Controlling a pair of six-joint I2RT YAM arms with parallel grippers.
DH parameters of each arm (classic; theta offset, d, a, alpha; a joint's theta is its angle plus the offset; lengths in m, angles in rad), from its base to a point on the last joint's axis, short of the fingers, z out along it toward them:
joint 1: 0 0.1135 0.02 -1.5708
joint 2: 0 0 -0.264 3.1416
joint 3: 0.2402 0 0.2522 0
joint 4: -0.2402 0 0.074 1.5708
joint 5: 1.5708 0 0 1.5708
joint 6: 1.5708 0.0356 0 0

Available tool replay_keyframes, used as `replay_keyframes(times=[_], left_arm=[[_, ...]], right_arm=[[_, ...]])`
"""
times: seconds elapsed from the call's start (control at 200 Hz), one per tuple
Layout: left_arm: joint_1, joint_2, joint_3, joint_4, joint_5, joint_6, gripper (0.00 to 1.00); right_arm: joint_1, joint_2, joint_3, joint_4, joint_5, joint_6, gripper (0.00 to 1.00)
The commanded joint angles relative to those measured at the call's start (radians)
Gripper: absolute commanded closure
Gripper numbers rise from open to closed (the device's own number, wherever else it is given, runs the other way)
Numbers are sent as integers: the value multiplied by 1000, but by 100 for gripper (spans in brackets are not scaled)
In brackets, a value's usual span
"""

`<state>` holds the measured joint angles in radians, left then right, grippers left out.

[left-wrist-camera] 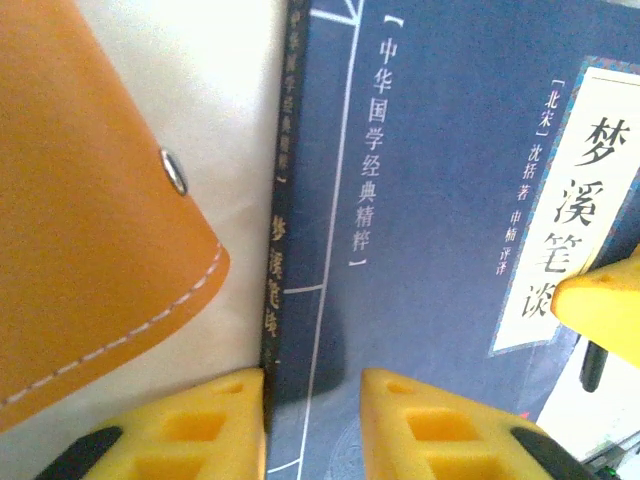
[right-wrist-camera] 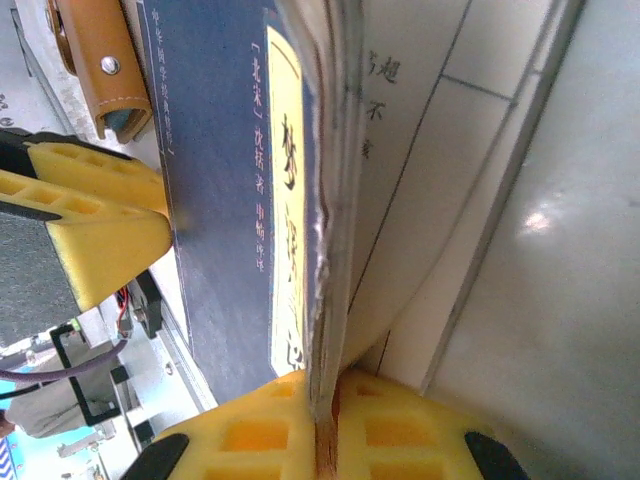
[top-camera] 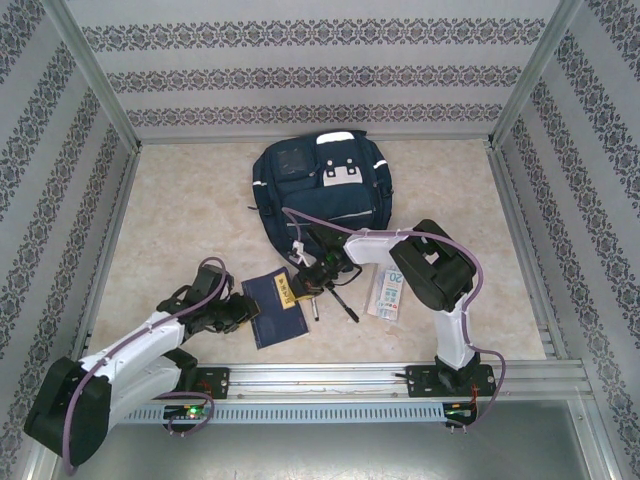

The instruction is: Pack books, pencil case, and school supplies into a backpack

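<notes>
The navy book (top-camera: 278,320) lies in front of the backpack (top-camera: 310,185), its right edge raised. My right gripper (top-camera: 316,283) is shut on that edge, with the pages pinched between its pads (right-wrist-camera: 328,385). My left gripper (top-camera: 243,310) points down at the book's spine side. Its fingers stand a little apart (left-wrist-camera: 312,380), one beside the spine and one over the cover (left-wrist-camera: 430,250), clamping nothing. The orange-brown pencil case lies just left of the spine. Two black pens (top-camera: 343,302) lie right of the book, and a white packet (top-camera: 387,294) lies beyond them.
Patterned walls with metal posts enclose the table on three sides. A metal rail (top-camera: 330,378) carrying both arm bases runs along the near edge. Beige tabletop (top-camera: 190,210) stretches on either side of the backpack.
</notes>
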<state>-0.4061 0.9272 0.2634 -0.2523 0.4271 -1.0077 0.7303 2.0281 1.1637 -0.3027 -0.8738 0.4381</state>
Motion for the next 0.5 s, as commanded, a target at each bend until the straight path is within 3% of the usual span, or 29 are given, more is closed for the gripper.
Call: replay_keyframes(times=[0.0, 0.36, 0.495], left_arm=[[-13, -22, 17, 477, 192, -37, 78], [2, -82, 47, 443, 179, -43, 100], [5, -119, 72, 390, 144, -34, 100]], right_arm=[[23, 50, -16, 30, -17, 24, 92], [17, 28, -45, 83, -44, 35, 95], [16, 12, -59, 94, -35, 38, 96]])
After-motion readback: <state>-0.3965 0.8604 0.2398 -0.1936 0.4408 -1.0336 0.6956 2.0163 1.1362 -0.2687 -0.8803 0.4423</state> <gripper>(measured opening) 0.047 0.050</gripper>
